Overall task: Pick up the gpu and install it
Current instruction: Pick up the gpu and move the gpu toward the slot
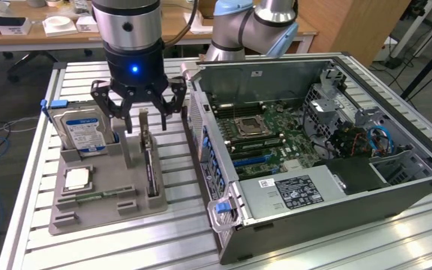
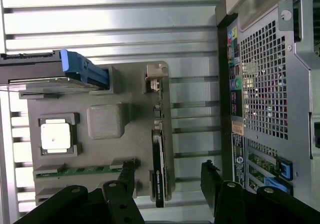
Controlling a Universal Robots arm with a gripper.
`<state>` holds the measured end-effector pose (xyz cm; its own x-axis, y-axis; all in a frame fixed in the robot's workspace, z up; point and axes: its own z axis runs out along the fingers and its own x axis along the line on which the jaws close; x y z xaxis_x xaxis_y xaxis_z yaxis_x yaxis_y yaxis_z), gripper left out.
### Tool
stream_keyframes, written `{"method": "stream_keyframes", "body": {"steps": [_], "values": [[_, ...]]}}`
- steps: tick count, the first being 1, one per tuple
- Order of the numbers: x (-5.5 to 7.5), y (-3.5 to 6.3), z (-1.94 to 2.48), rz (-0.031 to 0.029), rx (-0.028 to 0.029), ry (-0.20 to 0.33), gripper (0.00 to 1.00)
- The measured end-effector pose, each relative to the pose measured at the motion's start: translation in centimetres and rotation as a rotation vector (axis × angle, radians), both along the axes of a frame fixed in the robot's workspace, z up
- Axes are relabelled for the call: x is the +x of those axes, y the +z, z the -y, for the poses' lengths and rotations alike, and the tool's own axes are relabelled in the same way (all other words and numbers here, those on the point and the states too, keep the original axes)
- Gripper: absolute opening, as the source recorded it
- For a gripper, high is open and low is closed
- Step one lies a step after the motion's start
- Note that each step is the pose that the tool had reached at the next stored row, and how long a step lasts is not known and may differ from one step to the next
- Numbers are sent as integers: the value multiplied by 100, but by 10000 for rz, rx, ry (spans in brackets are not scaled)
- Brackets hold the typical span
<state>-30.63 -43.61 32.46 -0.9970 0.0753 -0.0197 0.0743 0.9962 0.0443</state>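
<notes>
Holder (image 1: 103, 209) on desk (image 1: 126, 250), computer case (image 1: 328, 225) just beside it at the exterior view's right, hard drive (image 1: 85, 132) and gpu (image 1: 151, 169) standing in holder slots, hand (image 1: 144, 121) above gpu's rear end

The gpu (image 2: 158, 181) is green and black, the hard drive (image 1: 85, 133) blue-and-white labelled, the tray (image 1: 107, 211) grey.

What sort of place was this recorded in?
Probably a robotics lab set up for computer assembly: a robot arm stands over a slatted aluminium table, beside an opened desktop case with its motherboard exposed and a grey fixture tray holding loose parts.
</notes>
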Motion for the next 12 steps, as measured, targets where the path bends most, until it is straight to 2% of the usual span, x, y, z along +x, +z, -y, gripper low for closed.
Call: {"method": "stream_keyframes", "body": {"steps": [12], "values": [[1, -44, 10, -4, -2, -1, 65]]}}
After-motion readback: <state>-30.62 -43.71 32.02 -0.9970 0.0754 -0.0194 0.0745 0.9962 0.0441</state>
